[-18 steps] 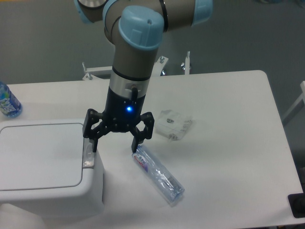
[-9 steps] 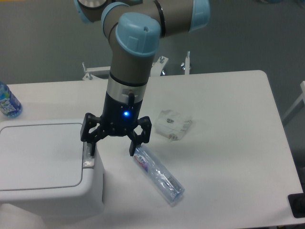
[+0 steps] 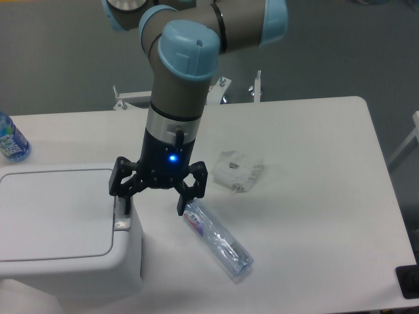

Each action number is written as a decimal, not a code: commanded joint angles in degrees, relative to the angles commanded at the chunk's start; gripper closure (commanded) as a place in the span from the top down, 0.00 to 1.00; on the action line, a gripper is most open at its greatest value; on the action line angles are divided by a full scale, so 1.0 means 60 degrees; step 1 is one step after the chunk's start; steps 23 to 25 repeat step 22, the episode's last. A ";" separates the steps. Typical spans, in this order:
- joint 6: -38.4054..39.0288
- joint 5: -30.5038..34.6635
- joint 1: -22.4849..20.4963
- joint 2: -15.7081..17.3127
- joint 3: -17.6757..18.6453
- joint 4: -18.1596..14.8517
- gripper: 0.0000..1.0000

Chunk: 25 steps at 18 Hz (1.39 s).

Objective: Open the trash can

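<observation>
Table point(image 3: 314, 163) white — floor grey-green.

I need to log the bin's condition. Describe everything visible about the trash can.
The large boxy light-grey plastic trash can stands upright on the white table's front left, partly cut off by the frame. Its flat inset lid lies shut. A small grey push latch sits at the right edge, with one finger of the open black gripper at or just above it.

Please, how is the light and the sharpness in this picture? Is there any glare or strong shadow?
Fixed camera view: soft, even light, with only a faint shadow under the claw on the table. The whole picture is slightly soft. A blue light glows on the wrist; no strong glare, only mild shine on the plastic bottle. The trash can looks pale.
</observation>
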State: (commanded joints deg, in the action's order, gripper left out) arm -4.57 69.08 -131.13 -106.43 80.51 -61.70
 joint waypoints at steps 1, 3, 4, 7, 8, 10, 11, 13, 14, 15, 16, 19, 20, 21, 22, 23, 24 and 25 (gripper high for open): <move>0.0000 0.0015 0.0000 0.0000 0.0000 0.0044 1.00; 0.0000 0.0015 0.0000 -0.0015 0.0000 0.0074 1.00; 0.0000 0.0015 0.0000 -0.0029 0.0000 0.0088 1.00; 0.0000 0.0015 -0.0015 -0.0015 -0.0029 0.0088 1.00; -0.0015 0.0015 -0.0015 0.0014 -0.0029 0.0146 1.00; -0.0248 0.0044 -0.0029 0.0073 -0.0218 0.0409 1.00; -0.0670 0.0058 -0.0058 0.0088 -0.0336 0.0454 1.00; -0.2029 0.0612 -0.0379 0.0262 -0.0308 0.0396 1.00; -0.2602 0.1079 -0.0685 0.0481 -0.0264 0.0338 1.00; -0.3057 0.1592 -0.0877 0.0599 -0.0162 0.0323 1.00; -0.3424 0.2220 -0.0966 0.0658 0.0013 0.0337 1.00; -0.4902 0.4040 -0.1186 0.0951 0.0628 0.0090 1.00; -0.5444 0.4115 -0.1259 0.1141 0.0789 -0.0158 1.00; -0.6058 0.4116 -0.1390 0.1302 0.0922 -0.0451 1.00; -0.6659 0.4131 -0.1566 0.1478 0.1068 -0.0744 1.00; -0.6659 0.4131 -0.1566 0.1478 0.1068 -0.0744 1.00; -0.6659 0.4131 -0.1566 0.1478 0.1068 -0.0744 1.00; -0.6659 0.4131 -0.1566 0.1478 0.1068 -0.0744 1.00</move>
